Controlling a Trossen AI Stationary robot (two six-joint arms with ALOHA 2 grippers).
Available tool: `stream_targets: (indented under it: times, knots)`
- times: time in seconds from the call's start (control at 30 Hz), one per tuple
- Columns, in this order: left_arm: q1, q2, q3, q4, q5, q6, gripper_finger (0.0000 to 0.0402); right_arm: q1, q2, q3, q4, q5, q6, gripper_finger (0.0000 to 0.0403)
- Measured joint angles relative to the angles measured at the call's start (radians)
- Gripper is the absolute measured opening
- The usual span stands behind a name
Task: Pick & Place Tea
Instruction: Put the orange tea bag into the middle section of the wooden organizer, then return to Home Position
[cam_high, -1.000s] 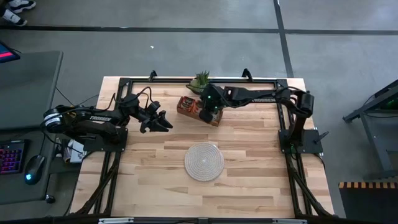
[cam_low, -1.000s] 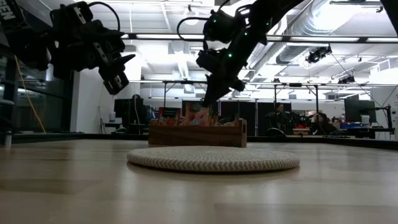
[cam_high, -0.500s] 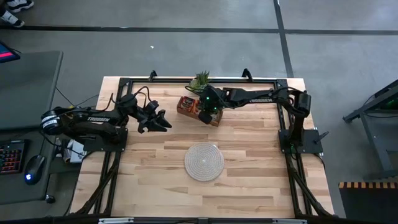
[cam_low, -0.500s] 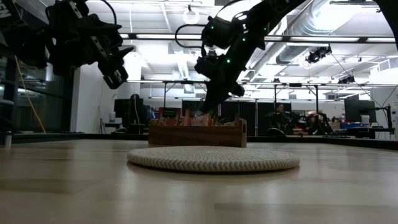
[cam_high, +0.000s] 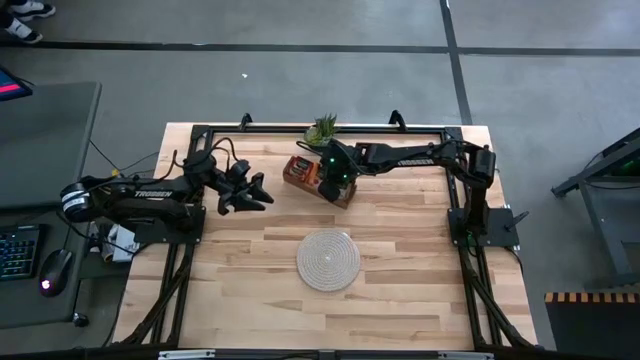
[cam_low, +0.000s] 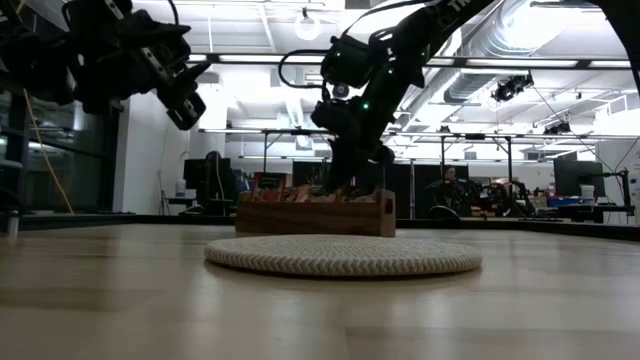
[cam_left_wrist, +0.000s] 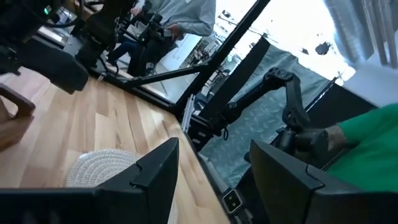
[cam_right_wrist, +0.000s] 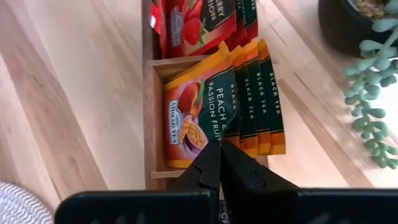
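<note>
While the right gripper (cam_right_wrist: 220, 149) pinches the front peach tea sachet (cam_right_wrist: 200, 112) directly below it, the left gripper (cam_high: 262, 192) hangs open, well left.

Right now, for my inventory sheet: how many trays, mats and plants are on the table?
tray: 1
mat: 1
plant: 1
total: 3
The tea in the tray overlaps too much to count.
</note>
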Motion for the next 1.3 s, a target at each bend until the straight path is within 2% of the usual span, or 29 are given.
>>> stream_targets:
  times: [0.13,0.3,0.63,0.73,0.87,1.0,1.2,1.3]
  knots:
    - [0.0,0.0,0.0,0.0,0.063,0.053,0.0197,0.0,-0.001,0.0,0.001,-0.014,0.004,0.0011]
    - [0.0,0.0,0.0,-0.001,0.119,0.039,0.0197,0.0,-0.001,0.0,0.0,-0.036,0.001,0.0053]
    - [0.0,0.0,0.0,0.0,0.091,0.028,0.0198,0.0,-0.073,0.0,-0.01,-0.047,-0.009,0.0172]
    - [0.0,-0.02,0.0,0.001,0.076,0.022,0.0198,0.006,-0.136,0.0,-0.013,-0.07,-0.033,0.019]
    - [0.0,-0.08,0.0,0.0,0.044,0.022,0.0198,0.027,-0.248,0.0,-0.023,-0.077,-0.069,0.0196]
    - [0.0,-0.163,-0.03,0.003,-0.039,0.028,0.0198,0.056,-0.391,0.0,-0.088,-0.072,-0.118,0.0194]
    - [-0.004,-0.353,-0.176,-0.015,-0.316,0.035,0.0198,0.107,-0.616,0.0,-0.18,0.103,-0.114,0.0195]
    - [-0.033,-0.442,-0.171,-0.079,-0.417,0.065,0.0198,0.136,-0.706,0.0,-0.166,0.152,-0.102,0.0195]
